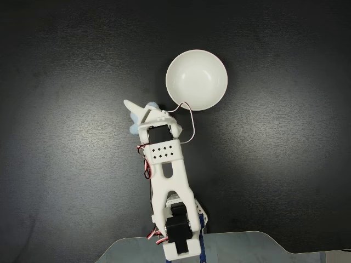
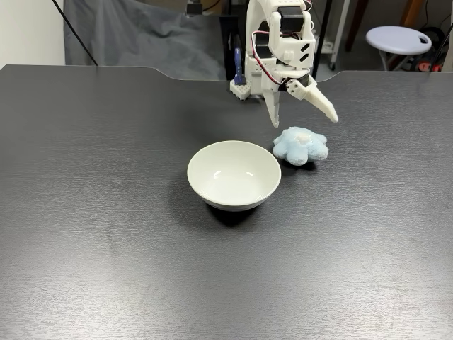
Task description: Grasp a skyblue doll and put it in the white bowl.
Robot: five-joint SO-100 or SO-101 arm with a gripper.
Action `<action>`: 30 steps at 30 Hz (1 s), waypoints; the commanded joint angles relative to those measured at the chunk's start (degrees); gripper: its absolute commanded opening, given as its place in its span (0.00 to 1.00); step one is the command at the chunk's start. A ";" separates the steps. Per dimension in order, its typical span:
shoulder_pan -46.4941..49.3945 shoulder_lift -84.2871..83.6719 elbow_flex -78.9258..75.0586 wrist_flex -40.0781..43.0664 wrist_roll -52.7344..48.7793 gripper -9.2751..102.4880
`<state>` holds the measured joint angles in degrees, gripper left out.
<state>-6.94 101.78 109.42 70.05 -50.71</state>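
doll (image 2: 300,145): sky-blue, white patch
bowl (image 2: 234,174): plain glossy white
gripper (image 2: 304,119): white
table (image 2: 106,212): dark grey, beneath bowl

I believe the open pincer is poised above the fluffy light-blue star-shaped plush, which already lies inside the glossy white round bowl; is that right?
Not quite. The fluffy light-blue star-shaped plush lies on the dark table beside the glossy white round bowl, not inside it; the bowl is empty. The fixed view from the front shows this. The rest holds: the open pincer is poised above the plush.
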 commanded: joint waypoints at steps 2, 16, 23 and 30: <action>0.09 0.62 -0.44 4.57 -0.35 0.66; -0.26 0.44 -1.23 9.67 -6.59 0.66; -2.37 -5.71 -3.25 9.76 -5.98 0.66; -2.37 -9.84 -10.46 9.76 -6.59 0.66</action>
<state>-9.14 92.20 104.77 79.19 -56.69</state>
